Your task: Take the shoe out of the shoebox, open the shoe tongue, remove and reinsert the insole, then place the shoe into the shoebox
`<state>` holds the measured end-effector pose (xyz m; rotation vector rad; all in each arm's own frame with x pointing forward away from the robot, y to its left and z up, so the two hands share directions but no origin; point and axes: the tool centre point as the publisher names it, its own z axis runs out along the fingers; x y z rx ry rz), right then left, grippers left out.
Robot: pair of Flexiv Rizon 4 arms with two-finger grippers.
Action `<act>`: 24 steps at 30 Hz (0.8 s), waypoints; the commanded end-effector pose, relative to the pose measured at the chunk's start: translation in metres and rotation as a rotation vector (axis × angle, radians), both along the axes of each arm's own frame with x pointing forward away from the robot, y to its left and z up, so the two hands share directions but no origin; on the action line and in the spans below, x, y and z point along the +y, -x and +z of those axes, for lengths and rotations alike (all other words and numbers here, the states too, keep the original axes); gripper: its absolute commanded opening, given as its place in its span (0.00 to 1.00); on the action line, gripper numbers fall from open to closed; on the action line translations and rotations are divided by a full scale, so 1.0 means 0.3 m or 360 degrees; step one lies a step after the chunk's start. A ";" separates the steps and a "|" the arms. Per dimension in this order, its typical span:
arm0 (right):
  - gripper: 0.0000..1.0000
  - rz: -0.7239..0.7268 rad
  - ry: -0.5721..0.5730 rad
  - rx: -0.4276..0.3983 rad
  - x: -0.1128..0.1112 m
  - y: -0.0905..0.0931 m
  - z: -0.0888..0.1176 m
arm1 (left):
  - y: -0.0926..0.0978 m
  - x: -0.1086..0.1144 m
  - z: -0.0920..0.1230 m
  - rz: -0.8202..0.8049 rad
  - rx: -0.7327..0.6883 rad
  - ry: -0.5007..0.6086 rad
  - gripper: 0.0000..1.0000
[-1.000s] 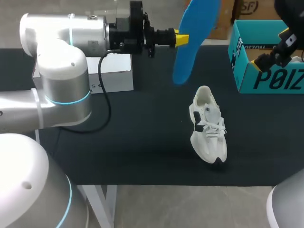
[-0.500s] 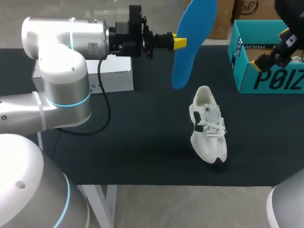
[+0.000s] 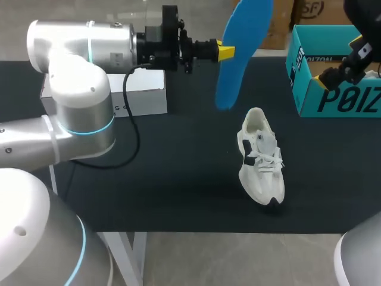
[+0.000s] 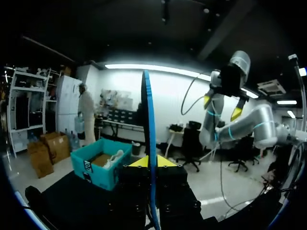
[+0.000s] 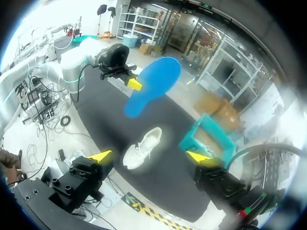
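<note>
Far left of the black tabletop: a plain white cardboard box, no part in the task as far as I can judge. Next, the left gripper, held level above the table; the left wrist view shows its two yellow tips closed from either side on the thin edge of the bright blue foam insole. The insole hangs upright in the air, above and just behind the shoe, touching nothing else. So removal reads as done. Below it, the white lace-up sneaker sits on its sole on the tabletop, out of the box, heel opening toward the far side, toe toward the near edge. Laces lie across the tongue; whether the tongue is pulled open I cannot tell. Further right, the open teal cardboard shoebox stands well apart from the shoe, with something pale inside that I cannot make out. The right gripper hangs high over the table, fingers spread wide, nothing between them. Left to do, by my reading: slide the insole back in, then put the shoe in the box.
</note>
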<state>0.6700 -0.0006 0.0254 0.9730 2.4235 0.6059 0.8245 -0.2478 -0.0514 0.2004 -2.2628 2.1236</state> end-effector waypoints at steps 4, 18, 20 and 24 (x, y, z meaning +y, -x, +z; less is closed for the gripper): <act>1.00 -0.0002 0.0003 0.0009 0.004 -0.006 0.005 | 0.083 -0.017 0.019 -0.0183 -0.0932 -0.0058 0.00; 1.00 -0.0002 0.0003 0.0009 0.004 -0.006 0.005 | 0.133 0.002 -0.059 -0.0295 -0.1094 -0.0021 0.00; 1.00 -0.0002 0.0003 0.0009 0.004 -0.006 0.005 | 0.133 0.002 -0.059 -0.0295 -0.1094 -0.0021 0.00; 1.00 -0.0002 0.0003 0.0009 0.004 -0.006 0.005 | 0.133 0.002 -0.059 -0.0295 -0.1094 -0.0021 0.00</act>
